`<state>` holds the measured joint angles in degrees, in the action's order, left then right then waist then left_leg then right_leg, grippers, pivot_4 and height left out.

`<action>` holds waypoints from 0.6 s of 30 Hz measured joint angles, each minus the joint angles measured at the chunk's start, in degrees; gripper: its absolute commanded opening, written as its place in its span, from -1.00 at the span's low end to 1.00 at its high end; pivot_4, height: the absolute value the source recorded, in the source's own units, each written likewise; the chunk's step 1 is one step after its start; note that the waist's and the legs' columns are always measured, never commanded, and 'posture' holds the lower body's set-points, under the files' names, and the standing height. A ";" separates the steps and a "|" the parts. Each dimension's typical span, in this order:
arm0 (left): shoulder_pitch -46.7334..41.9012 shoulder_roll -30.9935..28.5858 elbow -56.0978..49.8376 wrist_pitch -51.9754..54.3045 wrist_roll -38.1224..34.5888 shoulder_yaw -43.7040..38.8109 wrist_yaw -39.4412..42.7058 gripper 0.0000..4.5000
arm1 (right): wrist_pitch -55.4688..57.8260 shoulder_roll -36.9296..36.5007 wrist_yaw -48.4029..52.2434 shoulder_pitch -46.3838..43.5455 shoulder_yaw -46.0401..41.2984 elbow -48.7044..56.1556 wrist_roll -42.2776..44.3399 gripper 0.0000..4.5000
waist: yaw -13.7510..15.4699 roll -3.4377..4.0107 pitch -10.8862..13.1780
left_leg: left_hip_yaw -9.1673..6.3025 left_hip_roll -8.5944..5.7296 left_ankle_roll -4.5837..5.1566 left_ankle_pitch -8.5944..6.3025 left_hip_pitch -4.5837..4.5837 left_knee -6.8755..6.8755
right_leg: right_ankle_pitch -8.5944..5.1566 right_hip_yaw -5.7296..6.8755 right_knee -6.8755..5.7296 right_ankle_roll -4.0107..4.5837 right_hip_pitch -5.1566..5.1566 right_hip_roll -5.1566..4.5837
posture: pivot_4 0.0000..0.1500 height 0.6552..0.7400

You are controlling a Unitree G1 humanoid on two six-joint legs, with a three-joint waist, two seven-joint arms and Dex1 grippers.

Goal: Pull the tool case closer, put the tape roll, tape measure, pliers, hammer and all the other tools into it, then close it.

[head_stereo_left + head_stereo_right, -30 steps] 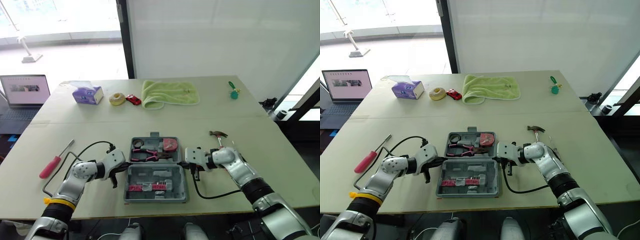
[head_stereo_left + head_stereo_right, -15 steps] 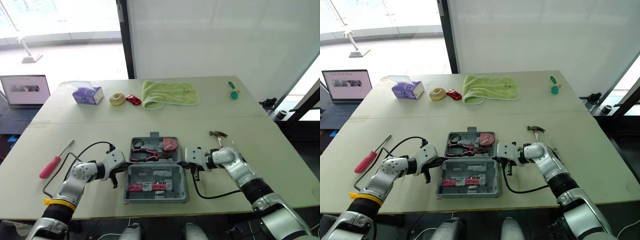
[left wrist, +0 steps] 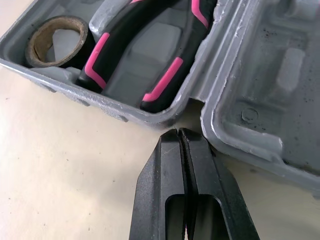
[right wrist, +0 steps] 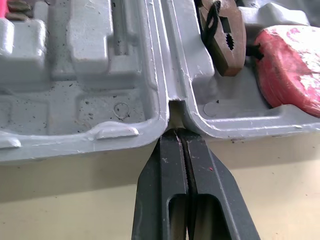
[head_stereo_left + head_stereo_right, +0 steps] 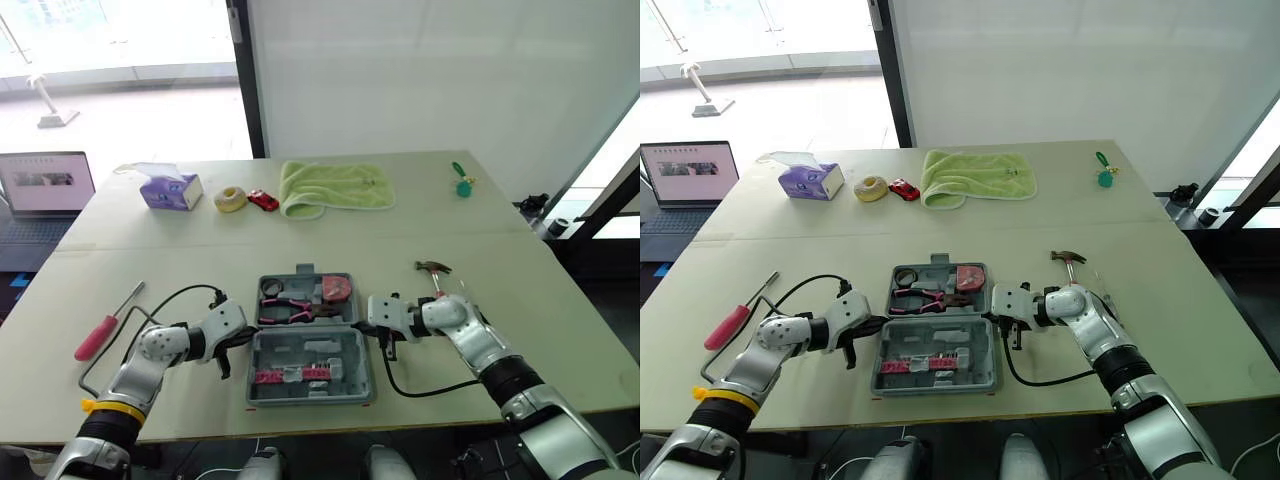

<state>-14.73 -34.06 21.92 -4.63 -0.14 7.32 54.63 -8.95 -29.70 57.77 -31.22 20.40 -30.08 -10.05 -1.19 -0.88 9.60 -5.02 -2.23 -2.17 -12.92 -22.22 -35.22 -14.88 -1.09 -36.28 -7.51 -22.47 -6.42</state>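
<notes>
Laptop (image 5: 45, 182), purple tissue box (image 5: 165, 189), red toy car (image 5: 264, 200), green towel (image 5: 335, 187)

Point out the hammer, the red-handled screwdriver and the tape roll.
hammer (image 5: 435, 267): left eye view, on its metal head.
red-handled screwdriver (image 5: 96, 336): left eye view, on the red handle.
tape roll (image 3: 33, 45): left wrist view, on its cardboard rim.

right gripper at the case hinge

the right gripper (image 4: 181, 131) has its fingers pressed together, tips at the notch between the two halves of the grey tool case (image 4: 100, 100). one half holds the pliers (image 4: 222, 40) head and the red tape measure (image 4: 290, 65).
</notes>
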 measured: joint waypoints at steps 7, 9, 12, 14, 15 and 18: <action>3.62 -7.23 7.51 -3.18 -5.39 -8.79 1.34 -0.98 | 2.48 -5.34 -0.96 5.33 -4.37 5.78 1.85 -1.00 | 0.30 0.02 0.04 | 0.00 0.00 0.00 0.00 -0.10 0.04 | -0.01 0.01 0.01 0.01 -0.09 -0.03 | 1.00 0.92; 3.94 -7.34 9.69 -3.58 -7.08 -10.97 1.58 -0.87 | 3.63 -5.95 -0.73 8.11 -6.71 9.53 4.41 -1.00 | 0.54 -0.03 0.09 | -0.01 -0.01 0.00 0.00 -0.23 0.01 | 0.00 0.01 0.03 0.00 -0.17 -0.03 | 1.00 0.92; 5.20 -7.84 9.62 -3.37 -10.58 -14.97 1.85 -0.37 | 6.57 -7.93 -0.80 12.48 -12.20 15.74 9.62 -0.88 | 0.51 -0.05 0.11 | 0.01 -0.02 0.00 0.00 -0.29 0.01 | 0.00 0.01 0.07 -0.01 -0.20 -0.10 | 1.00 0.92; 6.34 -8.34 8.57 -3.29 -13.14 -18.33 1.86 0.09 | 9.37 -8.79 -1.31 15.93 -17.77 20.20 14.29 -0.59 | 0.48 -0.05 0.11 | 0.00 0.00 0.00 -0.01 -0.27 0.03 | 0.00 0.02 0.08 0.00 -0.20 -0.11 | 1.00 0.92; 6.99 -8.43 8.03 -3.33 -14.02 -19.69 1.78 0.30 | 9.87 -8.79 -1.76 17.36 -19.94 21.67 16.10 -0.40 | 0.49 -0.05 0.11 | -0.01 0.02 0.00 -0.01 -0.27 0.05 | 0.00 0.01 0.09 0.00 -0.20 -0.11 | 1.00 0.92; 10.98 -9.21 6.35 -3.20 -17.53 -26.04 0.49 0.96 | 9.60 -8.38 -5.27 24.81 -30.60 25.90 22.74 0.26 | 0.42 -0.05 0.12 | 0.02 0.07 0.00 -0.02 -0.27 0.11 | -0.01 0.00 0.14 0.01 -0.21 -0.12 | 1.00 0.92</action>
<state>-3.75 -43.27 28.27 -7.83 -17.67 -18.72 55.11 0.66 -38.08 52.49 -6.41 -10.19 -4.18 12.69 -0.77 -0.93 9.72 -5.00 -2.16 -2.17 -12.94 -22.49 -35.11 -14.90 -1.09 -36.14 -7.50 -22.68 -6.54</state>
